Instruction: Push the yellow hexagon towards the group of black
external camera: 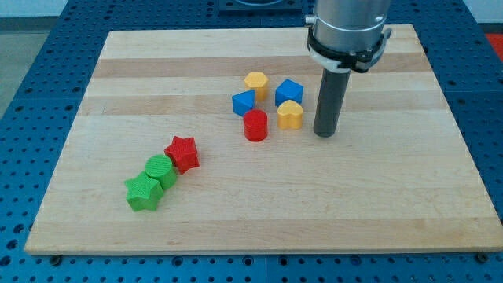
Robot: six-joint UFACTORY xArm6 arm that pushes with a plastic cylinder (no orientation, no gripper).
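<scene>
Eight blocks lie on the board [377, 204]. My tip [324, 134], a bare rod holding nothing, stands just right of the yellow heart [290, 115]. The yellow hexagon [256, 82] sits up-left of that heart, untouched. No black group shows; probably the approach step, next circling behind the hexagon.

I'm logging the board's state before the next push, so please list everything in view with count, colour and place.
Yellow hexagon: 1, yellow, top of the centre cluster.
Blue blocks: 2, blue, one right of the hexagon, one below-left of it.
Yellow heart-like block: 1, yellow, just below the right blue block.
Red cylinder: 1, red, bottom of the cluster.
Red star: 1, red, lower left, top of a diagonal row.
Green blocks: 2, green, a rounded one and a star below-left of the red star.
Wooden board: 1, light wood, on a blue perforated table.
My tip: 1, dark rod, right of the yellow heart-like block, apart from it.
</scene>
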